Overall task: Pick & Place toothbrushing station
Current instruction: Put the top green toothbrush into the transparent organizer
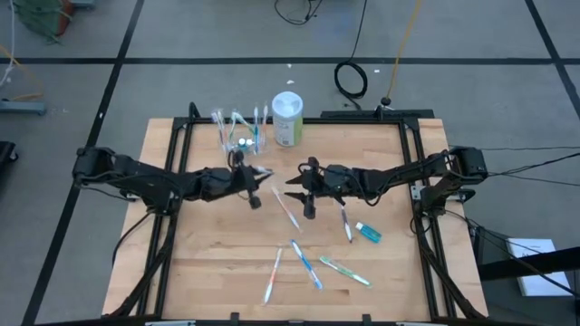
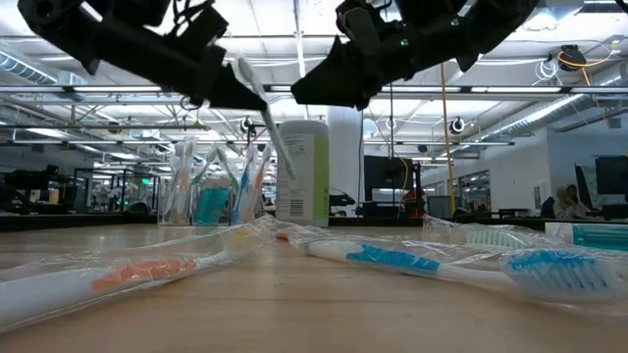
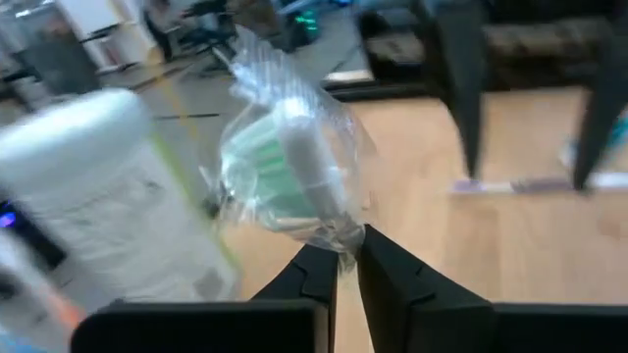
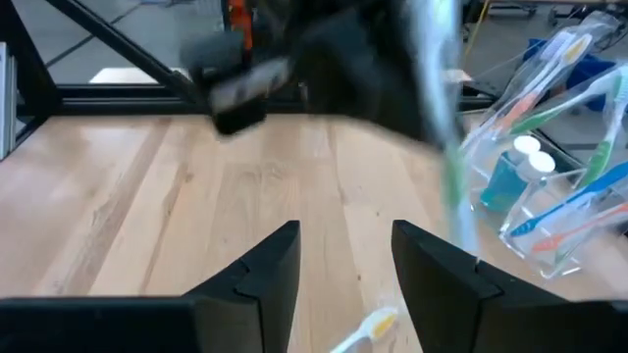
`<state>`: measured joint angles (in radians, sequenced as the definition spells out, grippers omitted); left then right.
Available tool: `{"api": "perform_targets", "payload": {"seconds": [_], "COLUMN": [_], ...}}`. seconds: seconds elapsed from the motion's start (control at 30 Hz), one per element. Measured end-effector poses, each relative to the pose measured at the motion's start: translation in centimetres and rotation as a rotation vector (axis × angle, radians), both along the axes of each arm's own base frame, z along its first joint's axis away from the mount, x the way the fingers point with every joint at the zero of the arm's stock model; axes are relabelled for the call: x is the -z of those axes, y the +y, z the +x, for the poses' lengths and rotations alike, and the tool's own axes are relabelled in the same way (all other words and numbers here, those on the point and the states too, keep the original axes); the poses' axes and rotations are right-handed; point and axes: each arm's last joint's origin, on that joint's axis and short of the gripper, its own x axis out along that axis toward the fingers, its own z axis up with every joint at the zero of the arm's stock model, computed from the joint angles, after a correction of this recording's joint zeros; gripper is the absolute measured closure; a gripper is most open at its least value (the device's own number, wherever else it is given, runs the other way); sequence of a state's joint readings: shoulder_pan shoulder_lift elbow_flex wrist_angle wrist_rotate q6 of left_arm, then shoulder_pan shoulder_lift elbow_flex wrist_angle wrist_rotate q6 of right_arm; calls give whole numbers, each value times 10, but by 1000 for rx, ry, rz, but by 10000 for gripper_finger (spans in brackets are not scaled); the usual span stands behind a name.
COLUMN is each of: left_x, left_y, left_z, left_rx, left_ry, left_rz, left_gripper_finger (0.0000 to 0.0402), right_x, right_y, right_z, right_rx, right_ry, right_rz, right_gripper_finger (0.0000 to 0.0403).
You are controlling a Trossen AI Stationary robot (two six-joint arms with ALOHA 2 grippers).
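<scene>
Clear crinkly plastic wraps the toothbrush (image 3: 299,162) I hold, white handle, green bristle head, still in its sleeve. My left claw (image 3: 345,263) is clenched on the neck of that wrapped brush, fingers nearly together, pinching the wrapper and handle; the brush sticks up tilted out of it. In the high view my left claw (image 1: 250,184) sits near the middle of the desk (image 1: 208,263), just in front of the clear cup (image 1: 239,132), with the brush (image 1: 260,172) across its tip. The cup stands at the far edge of the desk, already holding several brushes and blue tubes, a white-and-green cylinder container (image 1: 287,119) just beside it. My right claw (image 4: 345,267) is released, fingers partly open, nothing between them, hovering over bare wood. In the high view my right claw (image 1: 306,197) is just beside the left one, near the held brush but apart from it. Loose wrapped toothbrushes (image 1: 305,263) lie on the near half of the desk, blue, green, pink and white handles, below and in front of both claws. One small blue tube (image 1: 368,233) lies flat to the right of them, well apart from the cup.
</scene>
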<state>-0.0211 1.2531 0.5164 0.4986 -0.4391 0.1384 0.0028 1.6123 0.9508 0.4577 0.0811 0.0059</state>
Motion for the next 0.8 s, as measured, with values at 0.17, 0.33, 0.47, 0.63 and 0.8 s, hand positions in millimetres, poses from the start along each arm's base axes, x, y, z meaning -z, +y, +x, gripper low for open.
{"api": "perform_targets", "payload": {"seconds": [0.17, 0.33, 0.47, 0.63, 0.8], "left_x": [-43, -84, -95, -89, -71], "left_y": [12, 35, 56, 85, 111], "left_z": [-15, -39, -59, -82, -89], "left_rx": [-212, -401, -541, -734, -755], "left_ry": [75, 114, 170, 228, 256], "left_rz": [-72, -170, -203, -253, -441], "left_gripper_finger": [391, 384, 373, 376, 389], "right_x": [0, 0, 1, 1, 1], "right_y": [0, 0, 0, 0, 0], "right_z": [0, 0, 0, 0, 0], "right_rx": [0, -1, -1, -1, -1], "right_ry": [-1, 2, 7, 9, 14], "right_rz": [1, 1, 1, 1, 1], "right_gripper_finger": [246, 247, 247, 248, 249]}}
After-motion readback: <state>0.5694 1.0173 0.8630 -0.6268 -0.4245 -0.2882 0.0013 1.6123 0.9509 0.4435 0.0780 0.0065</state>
